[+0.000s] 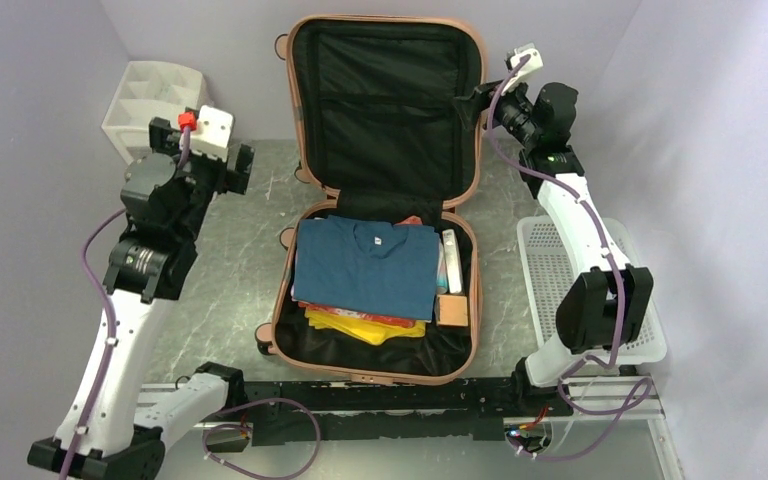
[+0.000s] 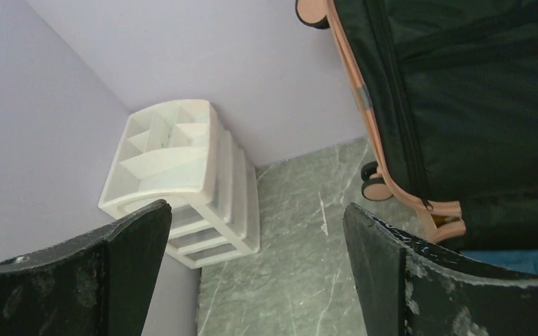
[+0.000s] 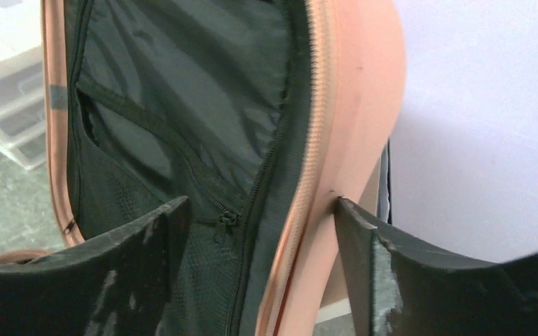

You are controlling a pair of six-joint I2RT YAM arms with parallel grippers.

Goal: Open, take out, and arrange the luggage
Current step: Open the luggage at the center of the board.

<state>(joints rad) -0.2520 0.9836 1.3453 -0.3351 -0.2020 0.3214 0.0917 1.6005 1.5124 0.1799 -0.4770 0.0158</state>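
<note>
Luggage [image 1: 282, 300] centre frame on the surface [image 1: 245, 250], lid [image 1: 380, 100] upright, so opening looks done. Right gripper [image 3: 259, 210] loosely straddles the lid's edge, upper right, gripping nothing; left gripper [image 2: 256, 217] wide, empty. Next, likely: lift out the blue shirt [image 1: 365, 265].

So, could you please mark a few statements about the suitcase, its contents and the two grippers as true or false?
1. The luggage is zipped shut. False: it lies open, its lid upright at the back.
2. A blue T-shirt tops the pile inside. True.
3. The left gripper holds a shirt. False: it is open and empty, facing the white organizer.
4. The right gripper straddles the lid's right rim. True.
5. The white basket sits left of the luggage. False: it is on the right.
</note>
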